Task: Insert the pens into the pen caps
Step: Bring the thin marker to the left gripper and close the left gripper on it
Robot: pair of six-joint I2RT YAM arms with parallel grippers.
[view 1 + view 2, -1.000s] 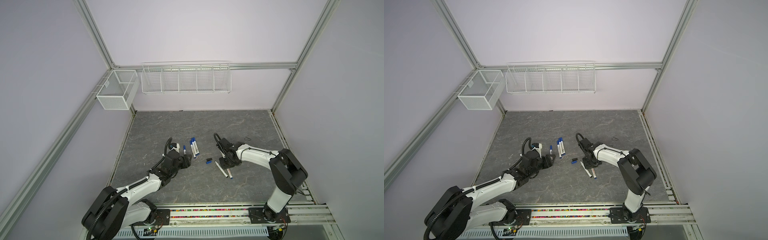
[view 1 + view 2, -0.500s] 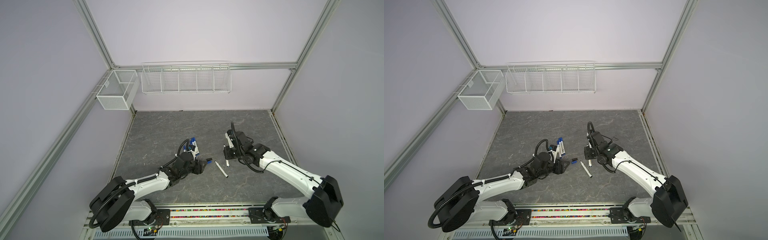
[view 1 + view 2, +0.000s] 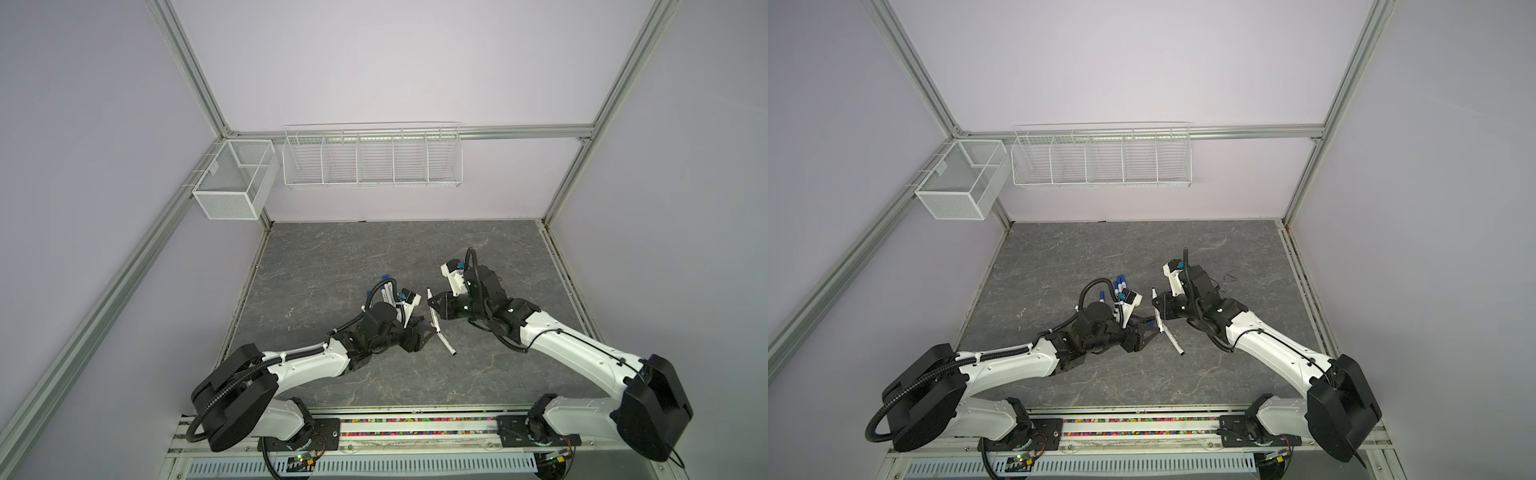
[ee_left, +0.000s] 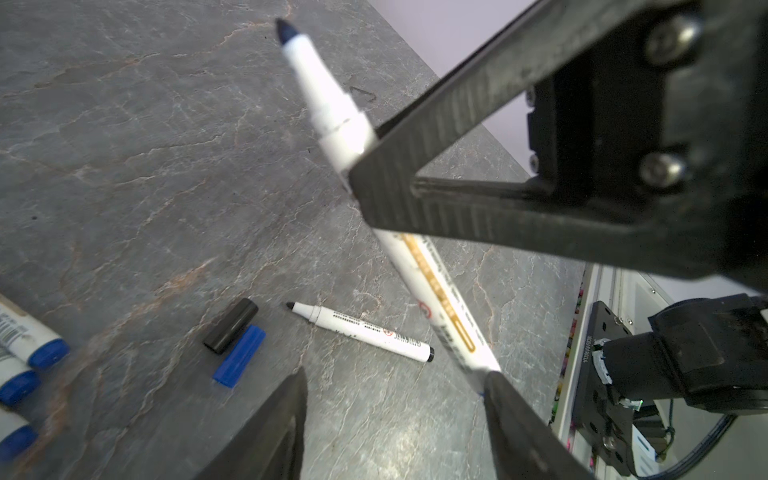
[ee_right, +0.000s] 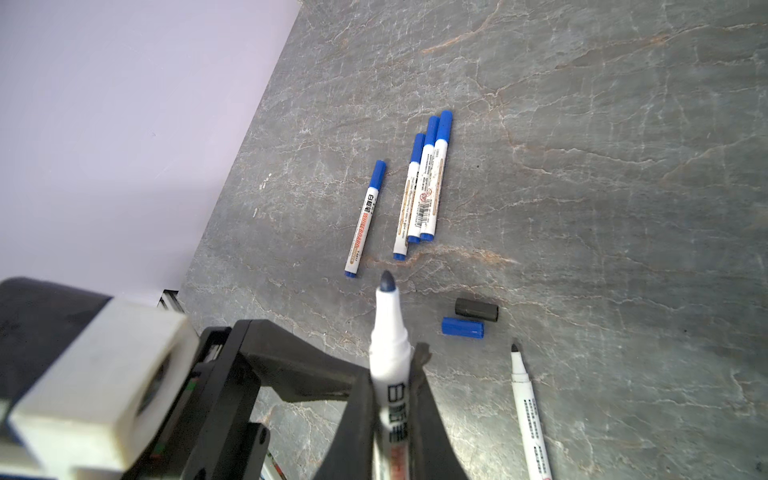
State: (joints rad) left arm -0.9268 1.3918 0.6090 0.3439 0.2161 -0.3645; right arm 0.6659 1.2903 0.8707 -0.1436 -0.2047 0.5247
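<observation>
The right end effector (image 5: 392, 374) is clamped on an uncapped pen (image 5: 388, 328) just behind its writing end and holds it tilted above the worktop (image 5: 602, 166). In both top views the pen's blue tip points to about 12 o'clock. The left end effector (image 4: 397, 376) stands at 7 o'clock of the right one, with its jaws apart and nothing between them. The held pen's rear end passes out of sight behind one of the left fingers (image 4: 519, 419), and I cannot tell whether they touch.

A second uncapped pen (image 4: 361, 330), black-tipped, lies flat on the worktop at about 4 o'clock of the left end effector. A black cap (image 4: 230, 326) and a blue cap (image 4: 240, 361) lie side by side, close together, near that pen's tip. Four capped pens (image 5: 424, 195) lie at 11 o'clock of the left end effector, three bunched together and one just beside them.
</observation>
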